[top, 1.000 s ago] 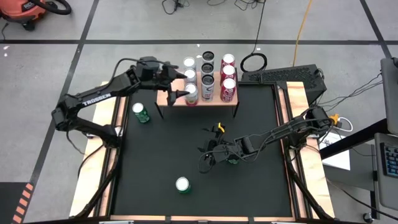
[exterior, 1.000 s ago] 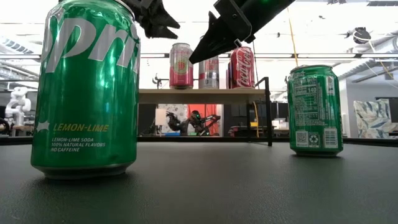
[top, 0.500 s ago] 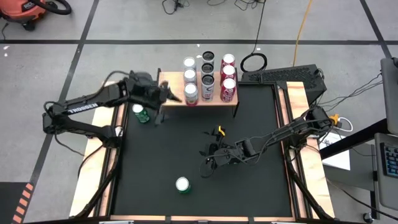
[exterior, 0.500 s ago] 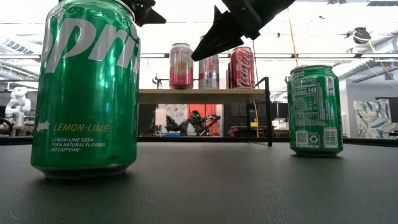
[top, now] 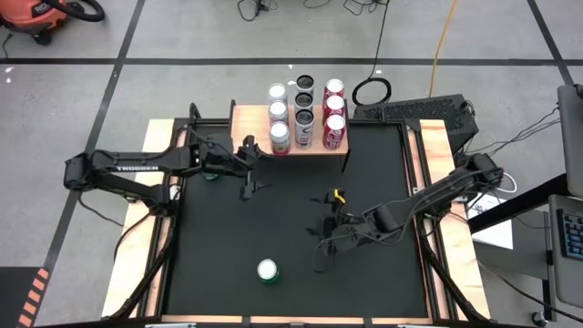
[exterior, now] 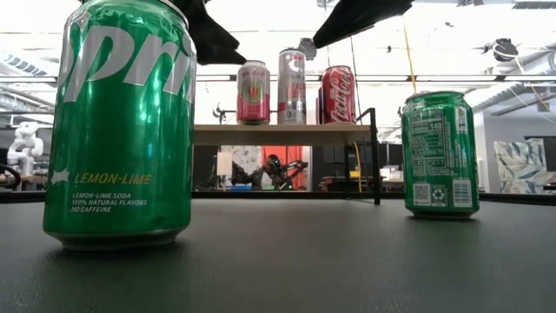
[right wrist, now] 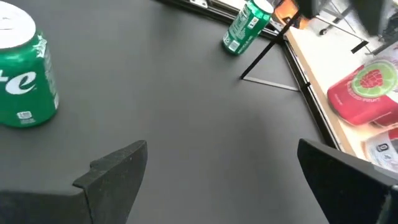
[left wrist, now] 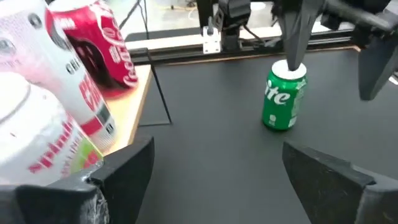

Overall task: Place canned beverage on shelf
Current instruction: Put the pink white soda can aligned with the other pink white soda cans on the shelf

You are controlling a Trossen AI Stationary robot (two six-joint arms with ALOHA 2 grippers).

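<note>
The left gripper (top: 248, 169) has pulled back from the shelf (top: 244, 120) since a second ago: then it hung at the shelf's front left beside the silver can (top: 280, 137), now it sits over the black table (top: 219, 246) just in front of the shelf's left leg, jaws spread and holding nothing. The left green can (top: 210, 169), plainly seen beside the arm earlier, now shows only as a sliver under the arm. The right gripper (top: 325, 246) has shifted too, toward the table's near edge and slightly right; its jaws are also spread and empty. A green can that stood at its wrist a second ago no longer shows from above.

The shelf carries nine cans in three rows: from the left, a silver can in front with two white-topped ones (top: 278, 100) behind, three dark-topped cans (top: 304, 116) in the middle, and three red-and-pink cans (top: 334, 130) on the right. The near green can (top: 267, 271) stands alone toward the table's front edge.

The low view shows what the high view cannot: labels on a huge near Sprite can (exterior: 122, 122), a second green can (exterior: 440, 155) at right, and a pink can (exterior: 253, 92), a tall silver can (exterior: 292, 86) and a red cola can (exterior: 338, 94) on the shelf top (exterior: 278, 129). The left wrist view shows the green can (left wrist: 285, 96) hidden from above, below the other arm's fingers (left wrist: 295, 31).
</note>
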